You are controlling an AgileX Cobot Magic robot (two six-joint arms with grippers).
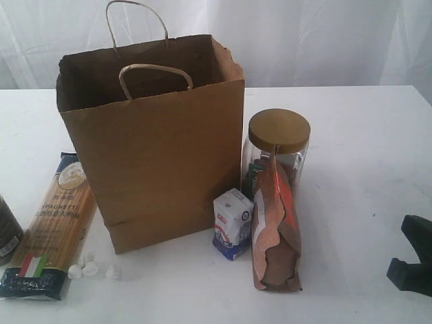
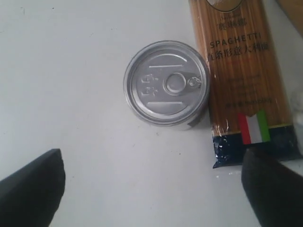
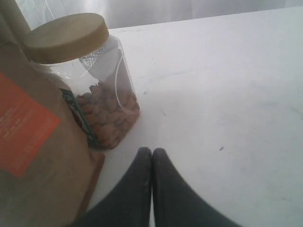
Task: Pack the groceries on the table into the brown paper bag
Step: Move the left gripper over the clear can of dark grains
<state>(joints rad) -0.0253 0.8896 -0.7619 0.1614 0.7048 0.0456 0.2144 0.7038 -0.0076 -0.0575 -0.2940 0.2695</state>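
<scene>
Exterior view: the brown paper bag (image 1: 169, 169) stands upright and open-topped on the white table (image 1: 364, 135), a little left of centre, with both loop handles raised. Left of it the spaghetti packet (image 1: 54, 223) lies flat, its length running near to far and the flag-marked end nearest. A dark can (image 1: 8, 229) is cut off by the left edge, just left of the packet. A few small white lumps (image 1: 91, 268) lie on the table between the packet's near end and the bag's near corner.

Just right of the bag stands a clear jar with a gold lid (image 1: 279, 145). On its near side a brown pouch (image 1: 275, 229) stands on end, covering most of the glass. A small white and blue carton (image 1: 233, 224) stands upright between the pouch and the bag's near right corner, close to both.

The right gripper (image 1: 412, 260) sits low at the near right edge, well apart from the groceries. In the right wrist view its fingers (image 3: 142, 189) are pressed together on nothing, near the pouch and the jar, which holds brown pieces at the bottom.

In the left wrist view the left gripper (image 2: 151, 158) hangs over the table, fingers spread wide and empty. Beyond them the dark can shows a silver pull-tab top, right against the packet's long side.
</scene>
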